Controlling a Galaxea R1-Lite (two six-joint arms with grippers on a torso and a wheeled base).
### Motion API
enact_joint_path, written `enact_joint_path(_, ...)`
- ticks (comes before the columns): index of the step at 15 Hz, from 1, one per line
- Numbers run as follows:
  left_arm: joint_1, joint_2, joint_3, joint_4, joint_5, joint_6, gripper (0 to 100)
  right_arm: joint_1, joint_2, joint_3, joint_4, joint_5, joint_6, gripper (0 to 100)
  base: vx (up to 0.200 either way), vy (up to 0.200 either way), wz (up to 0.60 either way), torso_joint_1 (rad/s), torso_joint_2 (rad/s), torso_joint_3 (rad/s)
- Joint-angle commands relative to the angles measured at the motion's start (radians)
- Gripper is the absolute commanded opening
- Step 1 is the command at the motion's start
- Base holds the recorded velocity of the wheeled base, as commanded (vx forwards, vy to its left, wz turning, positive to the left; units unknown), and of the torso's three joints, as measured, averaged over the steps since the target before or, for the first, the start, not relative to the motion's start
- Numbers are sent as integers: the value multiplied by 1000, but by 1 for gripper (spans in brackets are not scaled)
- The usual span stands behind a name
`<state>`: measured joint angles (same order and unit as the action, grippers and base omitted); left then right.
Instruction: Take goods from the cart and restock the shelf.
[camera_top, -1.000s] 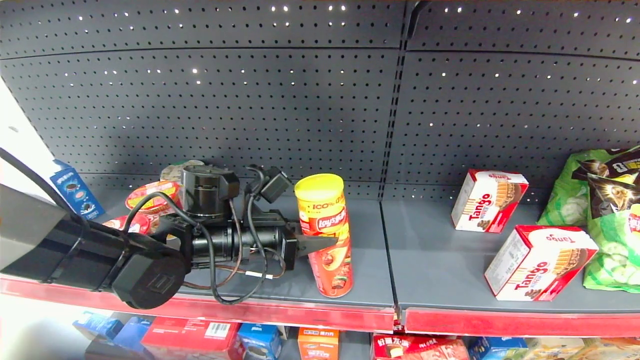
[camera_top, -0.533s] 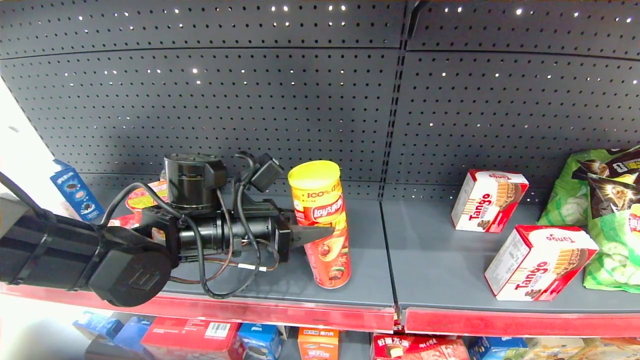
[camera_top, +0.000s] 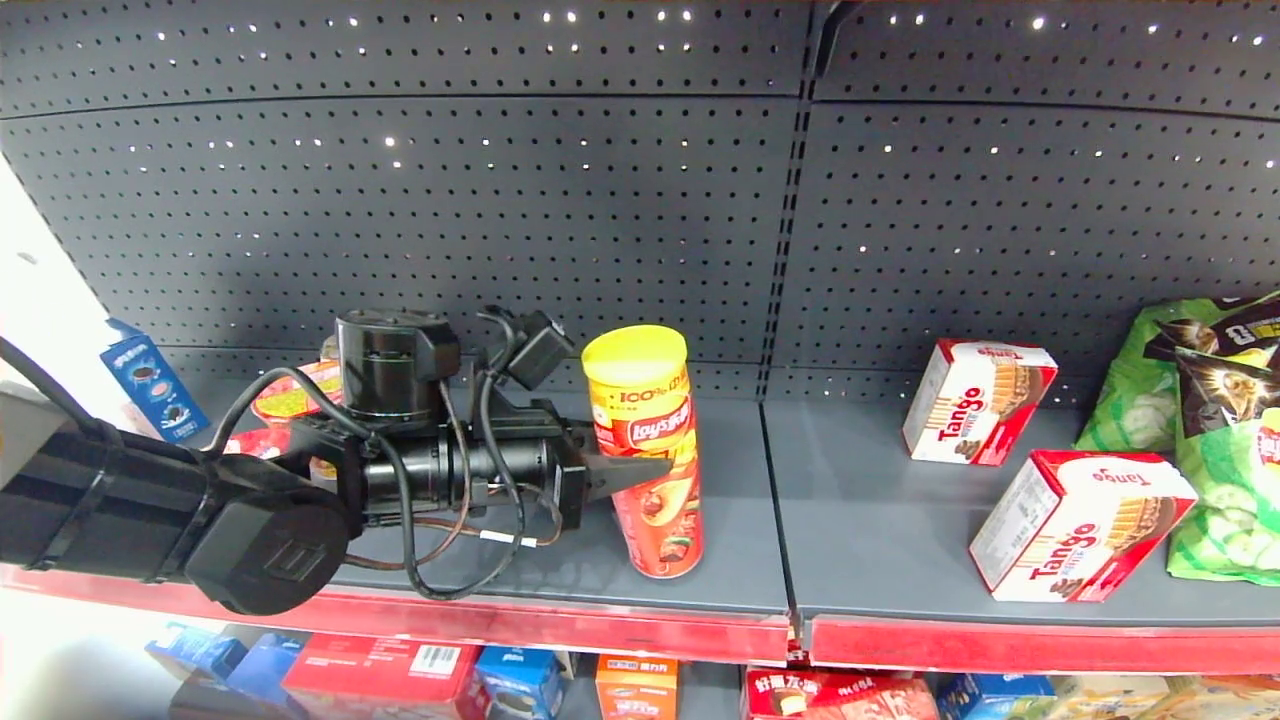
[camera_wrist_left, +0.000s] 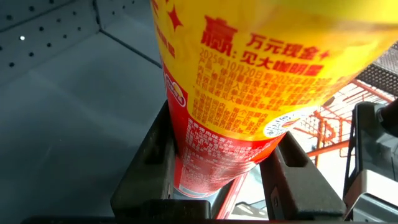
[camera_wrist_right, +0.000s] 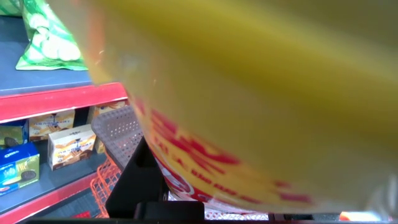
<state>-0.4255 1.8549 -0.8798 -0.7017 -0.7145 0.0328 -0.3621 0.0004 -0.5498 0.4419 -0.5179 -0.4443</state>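
Observation:
A tall chip can (camera_top: 645, 450) with a yellow lid and a red lower half is held upright just above the grey shelf (camera_top: 870, 520), near its front edge. My left gripper (camera_top: 655, 468) comes in from the left and is shut on the can's middle. In the left wrist view the can (camera_wrist_left: 249, 81) sits clamped between the dark fingers (camera_wrist_left: 149, 162). In the right wrist view a second yellow and red can (camera_wrist_right: 249, 106) lies across my right gripper (camera_wrist_right: 205, 196), which is shut on it; one dark finger (camera_wrist_right: 134, 183) shows beside it.
Two red and white wafer boxes (camera_top: 978, 415) (camera_top: 1078, 525) and green snack bags (camera_top: 1215, 440) occupy the shelf's right half. Red cups (camera_top: 300, 395) and a blue cookie box (camera_top: 150, 385) sit behind my left arm. A red wire cart (camera_wrist_right: 109, 165) is below.
My left gripper raised the can a little. The grip stayed shut throughout.

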Motion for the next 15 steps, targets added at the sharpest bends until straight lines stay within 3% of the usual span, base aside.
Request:
enact_joint_path(1,-9,9,5,-1,1,-1,0,0,0,1,0,-1,-1,0,0,0,0,0,0,0)
enact_joint_path(14,-7,15,18,-1,1,1,0,0,0,2,0,-2,-1,0,0,0,0,0,0,0)
enact_joint_path(15,-7,15,19,-1,1,1,100,0,0,2,0,-2,-1,0,0,0,0,0,0,0)
